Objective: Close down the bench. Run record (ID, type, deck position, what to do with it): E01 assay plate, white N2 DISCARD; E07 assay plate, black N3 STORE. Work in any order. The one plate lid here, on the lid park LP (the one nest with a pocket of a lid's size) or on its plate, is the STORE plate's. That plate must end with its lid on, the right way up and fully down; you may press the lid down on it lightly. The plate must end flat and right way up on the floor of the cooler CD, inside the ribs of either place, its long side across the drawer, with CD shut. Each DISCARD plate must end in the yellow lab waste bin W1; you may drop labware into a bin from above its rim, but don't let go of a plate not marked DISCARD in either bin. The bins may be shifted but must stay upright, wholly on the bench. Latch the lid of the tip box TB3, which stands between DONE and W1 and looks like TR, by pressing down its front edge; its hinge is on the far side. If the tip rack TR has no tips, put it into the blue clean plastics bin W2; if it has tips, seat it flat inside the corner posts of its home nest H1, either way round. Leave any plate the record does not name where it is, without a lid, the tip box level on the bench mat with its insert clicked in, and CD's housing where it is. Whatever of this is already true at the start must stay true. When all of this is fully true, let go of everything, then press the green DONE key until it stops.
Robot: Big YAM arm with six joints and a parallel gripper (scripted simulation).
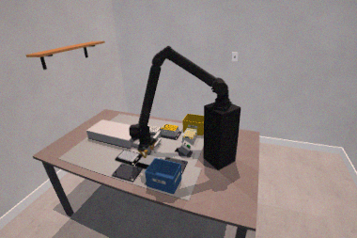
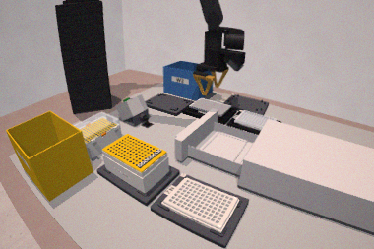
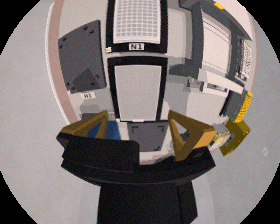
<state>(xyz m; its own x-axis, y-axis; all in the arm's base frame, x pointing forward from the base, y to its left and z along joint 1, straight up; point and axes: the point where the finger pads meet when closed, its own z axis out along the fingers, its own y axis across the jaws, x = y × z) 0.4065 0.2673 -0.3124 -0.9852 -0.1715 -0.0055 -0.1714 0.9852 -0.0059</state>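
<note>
My gripper (image 2: 210, 82) (image 3: 138, 113) (image 1: 145, 150) is open and empty. It hangs a little above the pale plate lid (image 2: 212, 106) (image 3: 136, 90), which lies flat in the lid park nest. The black assay plate (image 2: 251, 120) (image 3: 136, 19), with a white well grid, sits without a lid in the nest just beyond it. The white assay plate (image 2: 204, 204) lies on its nest at the front. The cooler CD (image 2: 315, 164) has its drawer (image 2: 221, 147) pulled out and empty. The tip rack TR (image 2: 134, 156) shows a full yellow tip grid.
The yellow bin W1 (image 2: 49, 159) (image 1: 194, 121) stands at the left, with the tip box TB3 (image 2: 100, 132) and the DONE key unit (image 2: 132, 109) beside it. The blue bin W2 (image 2: 182, 80) (image 1: 163, 175) stands right behind the gripper. Two dark nests (image 2: 169, 102) lie nearby.
</note>
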